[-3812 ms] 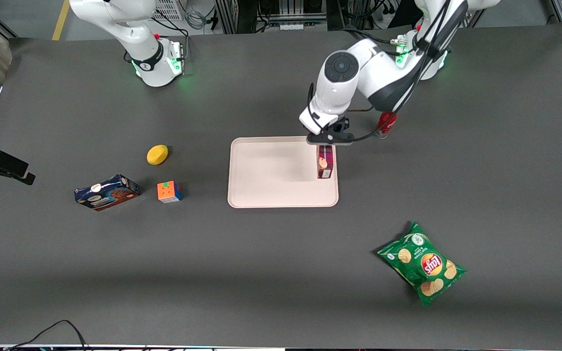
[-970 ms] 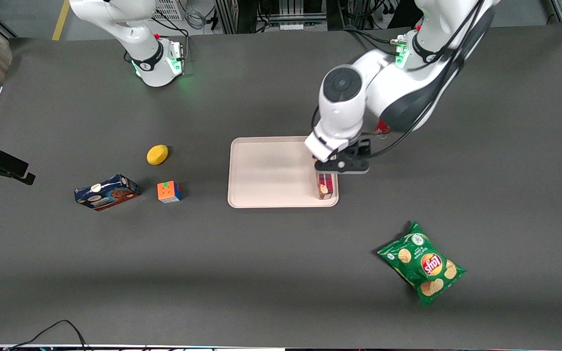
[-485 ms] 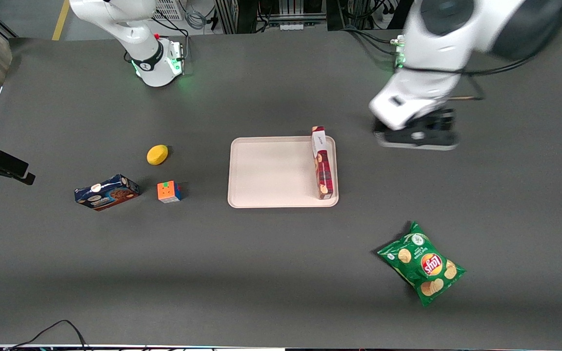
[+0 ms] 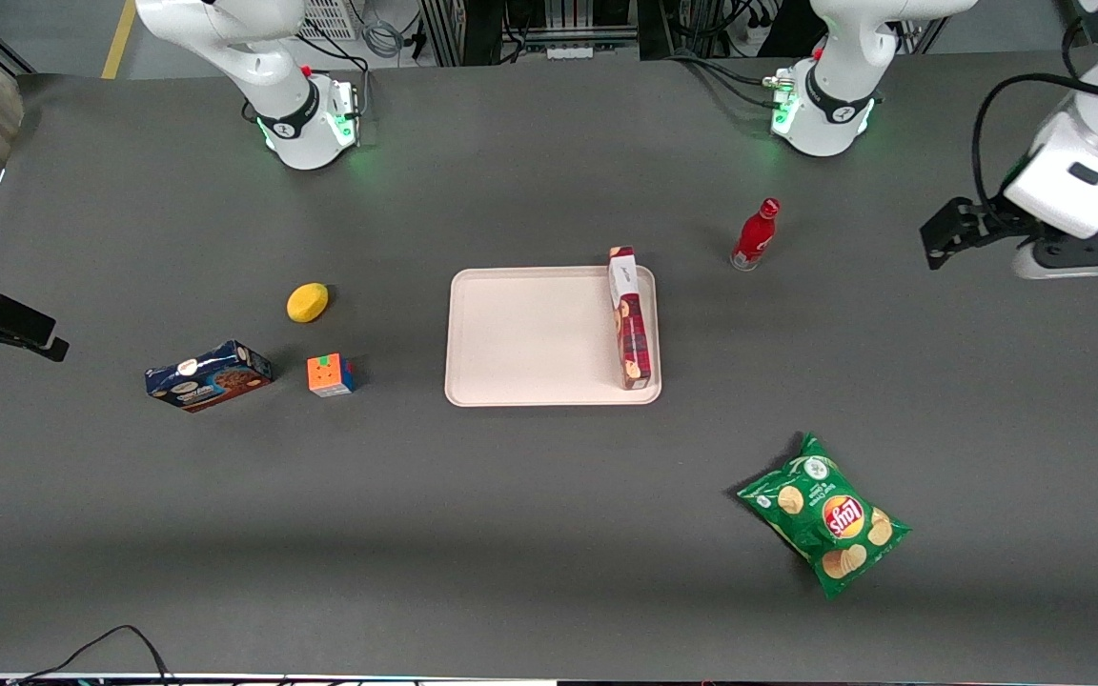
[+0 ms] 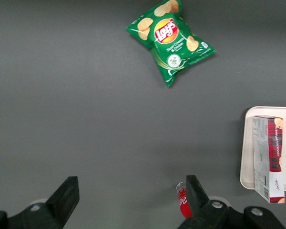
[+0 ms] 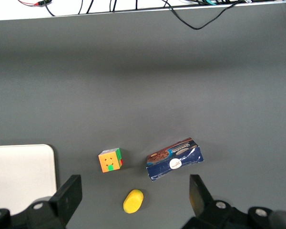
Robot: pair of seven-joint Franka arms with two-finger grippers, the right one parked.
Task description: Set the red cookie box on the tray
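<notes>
**Resting on the tray: the red cookie box, with the gripper away and open**

Lying nearest to the front camera is a green crinkled chips bag (image 4: 824, 514) with a red and yellow logo, flat on the dark grey table (image 4: 511, 534) toward the working arm's end.

Farther from the camera, in the middle of the table, sits the large flat pale pink-beige plastic tray (image 4: 530, 338) with rounded corners and a low rim. The long slim dark red tartan cookie box (image 4: 630, 319) stands on its narrow long side inside the tray, along the tray's short edge that faces the working arm's end. Its white label end points away from the front camera. Nothing touches the box.

Toward the parked arm's end of the table lie a dark blue cookie box (image 4: 209, 375), a small colourful puzzle cube (image 4: 330, 374) just beside it, and a yellow rounded lemon-like thing (image 4: 307, 302) a little farther from the camera than the cube.

Farther still, a small red bottle (image 4: 755, 235) with a red cap stands upright, near the tray's corner but apart from it.

The left arm's black two-finger gripper (image 5: 131, 198) hangs high over the working arm's end of the table, well apart from the tray and the box. Its fingers (image 5: 66, 195) are spread wide with nothing between them.
</notes>
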